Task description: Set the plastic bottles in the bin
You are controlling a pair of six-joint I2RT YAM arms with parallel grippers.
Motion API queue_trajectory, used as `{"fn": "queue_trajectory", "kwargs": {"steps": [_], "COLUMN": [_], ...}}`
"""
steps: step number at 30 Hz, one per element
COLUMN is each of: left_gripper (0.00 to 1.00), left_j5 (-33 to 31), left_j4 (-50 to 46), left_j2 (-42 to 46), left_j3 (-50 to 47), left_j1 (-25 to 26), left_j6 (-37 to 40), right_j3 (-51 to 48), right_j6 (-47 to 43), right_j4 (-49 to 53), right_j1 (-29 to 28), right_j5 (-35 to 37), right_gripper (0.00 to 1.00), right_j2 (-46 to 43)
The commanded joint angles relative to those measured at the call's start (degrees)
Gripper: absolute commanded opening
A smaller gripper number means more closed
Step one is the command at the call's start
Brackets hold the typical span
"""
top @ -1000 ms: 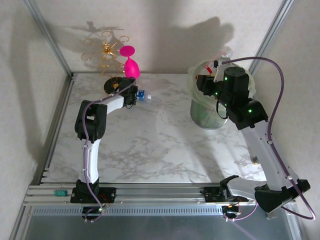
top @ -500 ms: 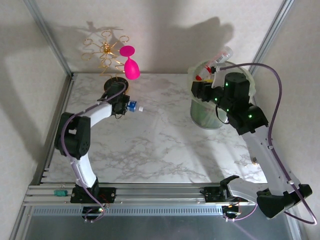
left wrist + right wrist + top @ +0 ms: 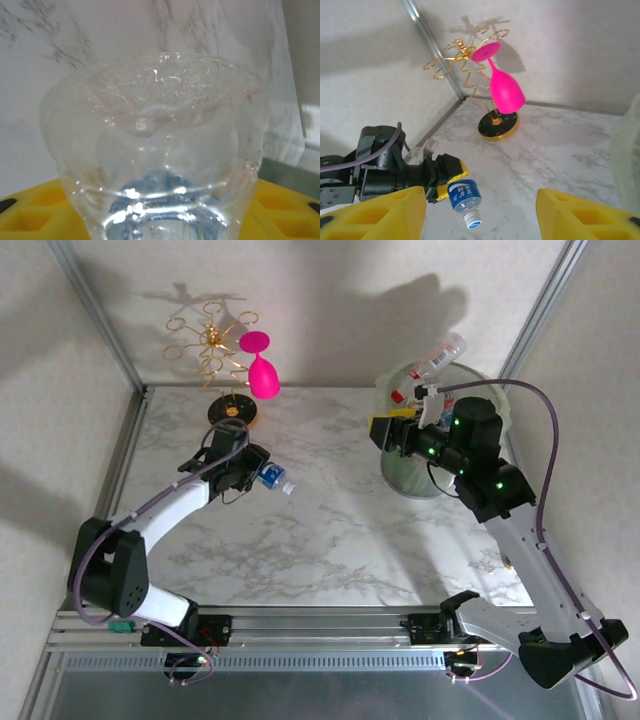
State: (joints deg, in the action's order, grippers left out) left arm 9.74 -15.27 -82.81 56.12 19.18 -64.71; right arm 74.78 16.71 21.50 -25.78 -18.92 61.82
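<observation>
**Worktop** (image 3: 330, 535): white marble pattern, walled on three sides, with an aluminium rail along the near edge.

**Bin** (image 3: 408, 478): round, pale green and translucent, lined with a clear bag. It stands at the far right of the worktop.

**Bottle, red cap** (image 3: 432, 362): clear plastic with a red and white label. It lies slanted over the far side of the bin's mouth, cap end lower and toward the left. Whether it rests on the rim cannot be told.

**Bottle, blue label** (image 3: 272, 477): small, clear, with a pale cap. It is held above the left-centre of the worktop, well apart from the bin, lying roughly level with the cap pointing right and toward the near edge. In the left wrist view its dimpled clear base faces the camera, with blue showing through the plastic.

**Left fingers** (image 3: 35, 210): yellow pads, one on each side of the blue-label bottle, pinching its body. The arm reaches in from the near left.

**Right fingers** (image 3: 380, 215): yellow pads, spread wide with nothing between them. In the overhead view they hang at the left rim of the bin, pointing left across the worktop.

**Wine glass** (image 3: 262, 370): bright pink, hanging upside down from the rack.

**Rack** (image 3: 212, 345): gold wire with looped arms on a dark round base. It stands at the far left, just beyond the left fingers.
</observation>
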Motion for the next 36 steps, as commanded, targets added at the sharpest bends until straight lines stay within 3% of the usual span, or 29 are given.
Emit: {"fn": "queue_trajectory", "kwargs": {"steps": [1,6,11,16,19,26,31,36], "left_gripper": [0.55,0.54,0.55,0.56,0.58,0.57,0.56,0.55], "left_j5": [2.79,6.50,14.91,22.68,23.65,26.47,27.25,27.72], "left_j4": [-1.29,1.76,8.06,12.94,13.89,18.84,23.00,24.83], "left_j2": [4.67,10.91,15.31,16.64,17.68,20.52,21.46,20.27], "left_j3": [-0.48,-0.48,0.16,1.44,1.76,1.44,1.38,1.68], "left_j1": [1.29,2.52,3.45,4.60,5.55,6.48,6.83,6.88], "left_j6": [7.84,14.69,17.61,19.30,20.66,20.43,19.21,19.20], "right_j3": [-1.70,-2.63,-2.42,-2.47,-2.30,-4.27,-4.12,-5.92], "right_j6": [0.19,0.50,1.15,3.48,5.20,10.87,8.25,11.19], "right_j4": [-1.92,-1.94,-1.75,-5.50,-7.45,-14.49,-12.06,-17.72], "right_j1": [-0.45,-0.49,-0.43,-0.46,-0.49,-1.05,-5.24,-7.47], "right_j5": [-6.96,-8.91,-11.21,-16.81,-20.09,-32.36,-29.63,-30.53], "right_gripper": [0.60,0.60,0.61,0.72,0.78,0.80,0.81,0.81], "right_j2": [1.15,1.45,2.69,3.52,5.04,9.12,11.35,12.38]}}
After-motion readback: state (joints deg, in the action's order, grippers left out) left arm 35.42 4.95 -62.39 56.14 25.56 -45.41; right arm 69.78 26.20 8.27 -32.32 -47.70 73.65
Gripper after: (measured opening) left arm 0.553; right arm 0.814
